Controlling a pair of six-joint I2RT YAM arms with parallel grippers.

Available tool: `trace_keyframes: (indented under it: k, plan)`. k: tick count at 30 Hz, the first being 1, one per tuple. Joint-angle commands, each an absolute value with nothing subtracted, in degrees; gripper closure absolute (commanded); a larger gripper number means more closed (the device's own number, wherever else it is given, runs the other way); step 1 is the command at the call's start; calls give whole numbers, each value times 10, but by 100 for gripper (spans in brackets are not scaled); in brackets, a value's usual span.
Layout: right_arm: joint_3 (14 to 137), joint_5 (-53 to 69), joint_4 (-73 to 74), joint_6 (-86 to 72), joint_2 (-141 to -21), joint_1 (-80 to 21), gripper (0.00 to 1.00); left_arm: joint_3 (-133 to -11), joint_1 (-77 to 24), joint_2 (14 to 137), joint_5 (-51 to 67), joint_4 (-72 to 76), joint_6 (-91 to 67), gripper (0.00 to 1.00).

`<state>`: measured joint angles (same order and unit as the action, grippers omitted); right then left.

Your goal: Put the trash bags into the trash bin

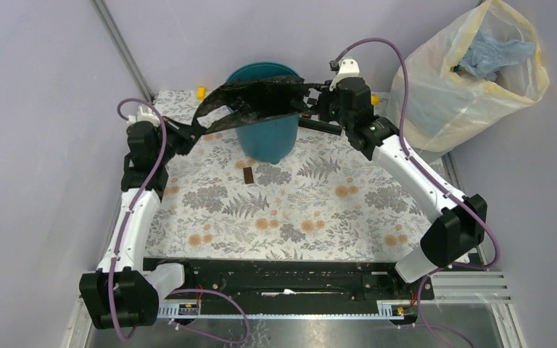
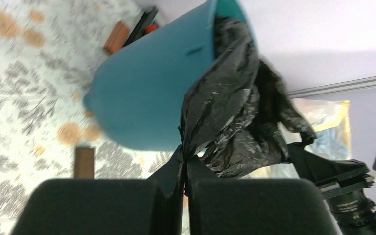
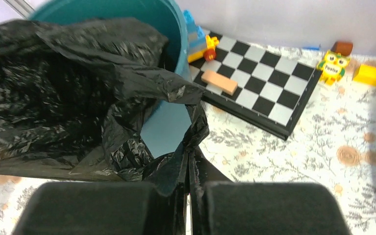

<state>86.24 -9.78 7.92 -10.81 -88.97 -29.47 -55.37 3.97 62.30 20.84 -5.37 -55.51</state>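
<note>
Left arm: rises from its base at the near-left corner, runs up along the left edge of the floral-patterned bench (image 1: 312, 210), and bends its wrist inward toward the bin.
Left tool (image 1: 190, 133) (image 2: 183, 169): closed, pinching a twisted corner of the thin, wrinkled, glossy black plastic trash bag (image 1: 261, 101) (image 2: 230, 112) (image 3: 63, 98).
Right arm: reaches from the near-right base diagonally to the far middle, wrist level with the bin's rim on its right side.
Right tool (image 1: 312, 101) (image 3: 188, 166): closed, clamping the bag's opposite gathered corner.
Trash bag: held off the bench, stretched between the two tools, spread across the mouth and near rim of the bin; how far it goes inside cannot be told.
Trash bin: round teal-blue plastic bucket (image 1: 267, 141) (image 2: 147, 93) (image 3: 169, 19), upright at the far middle of the bench.
Nearby: a small brown block (image 1: 249, 175) lies just in front of the bin; a black-and-white checkerboard (image 3: 264, 83) lies to its right.
Off the bench: a large translucent yellowish sack (image 1: 464, 94) stands at the far right.
</note>
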Motion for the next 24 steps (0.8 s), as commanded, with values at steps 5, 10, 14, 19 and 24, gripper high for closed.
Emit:
trace_keyframes:
  k: [5, 10, 14, 19, 24]
  plan:
    - [832, -149, 44, -126, -907, -280, 98, -461, 44, 632, 187, 11, -545, 100]
    - [886, -107, 43, -138, -979, -241, 90, -462, 44, 682, 168, 70, -542, 100]
    - [921, -68, 42, -133, -1009, -220, 81, -470, 37, 706, 142, 119, -556, 100]
    - [954, 19, 37, -94, -1029, -196, 64, -504, 33, 758, 145, 161, -571, 99]
    - [990, 121, 48, -79, -1049, -183, 34, -562, 33, 808, 172, 162, -551, 90]
